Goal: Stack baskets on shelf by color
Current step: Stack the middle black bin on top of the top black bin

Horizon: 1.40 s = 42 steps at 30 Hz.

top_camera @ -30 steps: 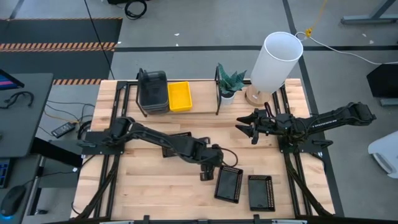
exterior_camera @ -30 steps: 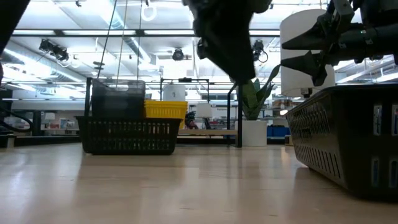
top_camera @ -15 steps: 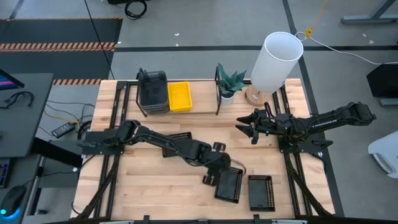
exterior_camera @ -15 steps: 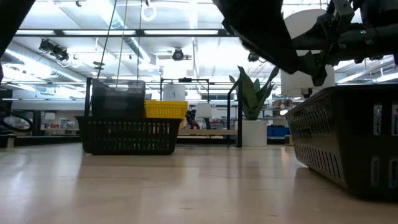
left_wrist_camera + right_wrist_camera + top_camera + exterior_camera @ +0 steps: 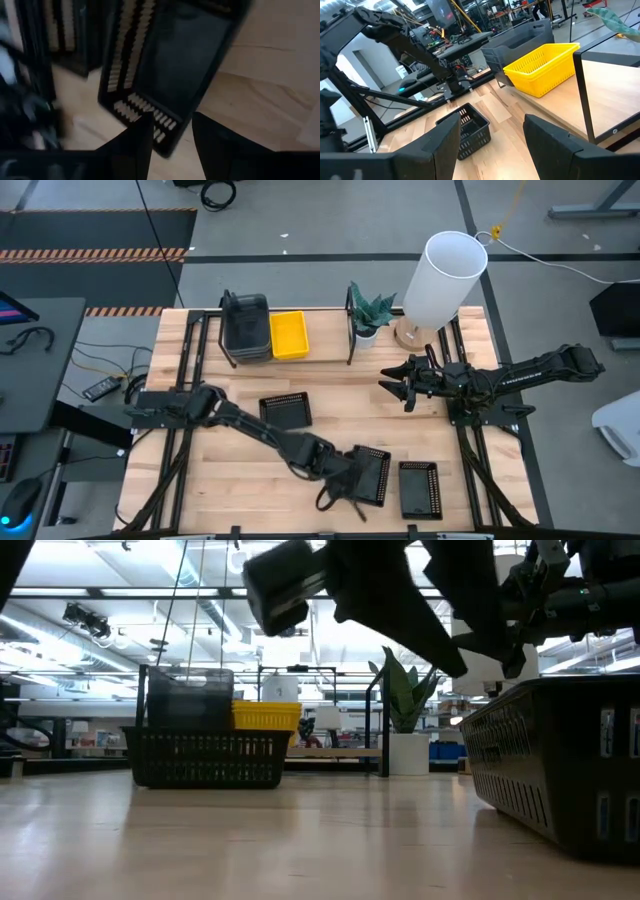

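Three black mesh baskets lie flat on the table: one at the centre (image 5: 285, 411) and two near the near edge (image 5: 370, 477) (image 5: 420, 489). On the shelf (image 5: 320, 358) at the far side sit a grey stack (image 5: 245, 325) and a yellow basket (image 5: 289, 335). My left gripper (image 5: 340, 498) is open and hangs low over the far-left end of the middle black basket (image 5: 170, 75); its fingers stand over that end's short wall (image 5: 142, 112), with no touch showing. My right gripper (image 5: 405, 385) waits open above the table's right part.
A potted plant (image 5: 370, 313) stands at the shelf's right end frame, and a tall white lamp (image 5: 445, 278) at the far right corner. Bare wood lies between the centre basket and the shelf. The middle black basket (image 5: 560, 760) fills the low view's right side.
My left gripper has swung from the table's middle toward the near edge and slightly right, ending at the far-left end of the middle black basket. The arm's move has uncovered the centre black basket. The gripper has also turned about. My right arm has kept still.
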Tool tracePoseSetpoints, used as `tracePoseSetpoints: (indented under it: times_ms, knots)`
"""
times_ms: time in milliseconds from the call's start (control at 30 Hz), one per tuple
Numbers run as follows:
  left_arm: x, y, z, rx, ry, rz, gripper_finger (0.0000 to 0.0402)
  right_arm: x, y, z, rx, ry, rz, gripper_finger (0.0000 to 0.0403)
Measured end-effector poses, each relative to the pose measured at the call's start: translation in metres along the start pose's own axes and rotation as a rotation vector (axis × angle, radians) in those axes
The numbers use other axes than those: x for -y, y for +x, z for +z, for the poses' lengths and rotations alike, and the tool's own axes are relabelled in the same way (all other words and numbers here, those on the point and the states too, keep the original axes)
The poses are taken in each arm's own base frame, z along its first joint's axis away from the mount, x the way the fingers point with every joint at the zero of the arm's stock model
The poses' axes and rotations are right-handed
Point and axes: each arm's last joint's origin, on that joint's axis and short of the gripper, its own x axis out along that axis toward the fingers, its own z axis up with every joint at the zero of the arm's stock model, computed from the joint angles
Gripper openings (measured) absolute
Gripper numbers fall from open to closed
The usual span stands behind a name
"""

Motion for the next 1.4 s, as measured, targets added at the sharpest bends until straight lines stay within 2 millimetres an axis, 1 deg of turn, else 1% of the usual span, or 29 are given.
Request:
tracePoseSetpoints:
  times_ms: [100,200,367,533,733,833,900,1067,1100,1233,1333,1400]
  knots:
    - [0.006,0.002,0.006,-0.002,0.140,-0.020,0.0142,0.000,0.000,0.000,-0.002,-0.001,-0.001,0.0221]
    - [0.009,0.008,0.007,-0.017,0.231,-0.023,0.0142,0.000,0.000,0.000,-0.002,-0.001,-0.001,0.0221]
    - [0.014,0.017,0.008,-0.027,0.335,-0.042,0.0142,0.000,0.000,0.000,-0.003,-0.001,-0.001,0.0221]
    - [0.017,0.029,0.009,-0.002,0.389,-0.048,0.0142,0.000,0.000,-0.001,-0.006,-0.002,-0.003,0.0221]
    - [0.020,0.040,0.004,0.010,0.314,-0.077,0.0141,0.000,0.000,0.000,-0.003,-0.001,-0.001,0.0221]
    - [0.020,0.040,0.004,0.010,0.278,-0.080,0.0128,0.000,0.000,-0.001,-0.007,-0.002,-0.003,0.0221]
    - [0.020,0.040,0.004,0.009,0.269,-0.072,0.0107,0.000,0.000,0.000,-0.002,-0.001,-0.001,0.0221]
    - [0.022,0.039,0.008,-0.009,0.224,-0.066,0.0023,0.000,0.000,-0.001,-0.005,-0.002,-0.002,0.0221]
    - [0.023,0.038,0.009,-0.013,0.207,-0.071,0.0016,0.000,0.000,-0.001,-0.005,-0.002,-0.002,0.0221]
    - [0.026,0.037,0.012,-0.030,0.090,-0.076,0.0019,0.000,0.000,-0.001,-0.005,-0.001,-0.002,0.0221]
    - [0.027,0.029,0.011,-0.072,0.009,-0.083,0.0015,0.000,0.000,0.000,-0.005,-0.001,-0.002,0.0221]
    - [0.026,0.020,0.010,-0.113,-0.048,-0.083,0.0013,0.000,0.000,-0.001,-0.005,-0.002,-0.002,0.0221]
